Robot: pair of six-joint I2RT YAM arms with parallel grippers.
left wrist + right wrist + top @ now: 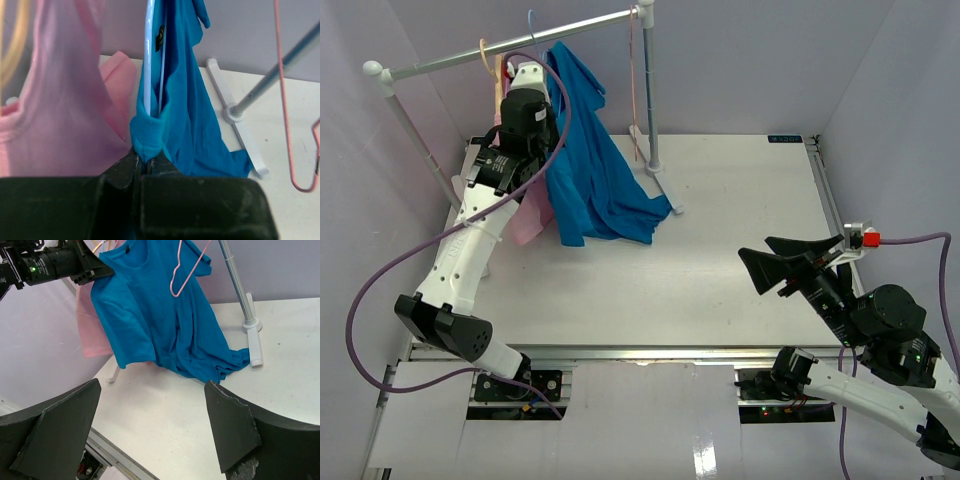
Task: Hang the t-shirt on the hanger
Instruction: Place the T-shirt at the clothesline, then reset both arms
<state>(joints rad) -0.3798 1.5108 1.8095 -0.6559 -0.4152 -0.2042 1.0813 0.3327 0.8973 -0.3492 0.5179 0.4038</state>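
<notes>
Logging from the remote station. Left gripper (144, 163) is raised beside the rail (440, 66), its jaws pressed together on a bunched fold of the t-shirt (588, 165). In the left wrist view the hanger (148, 60) runs as a thin light-blue wire straight down into that fold, just above the jaws. I cannot tell whether the wire itself is pinched. The t-shirt hangs from up by the rail, collar uppermost, and its lower end trails onto the bench (740, 200) beside the rack's foot (665, 195). A pink garment (60, 100) hangs just to its left, and a pink hanger (186, 269) hangs in front of it in the right wrist view. Right gripper (768, 263) is high over the near right of the bench, well apart from the t-shirt, jaws spread wide and holding nothing.
</notes>
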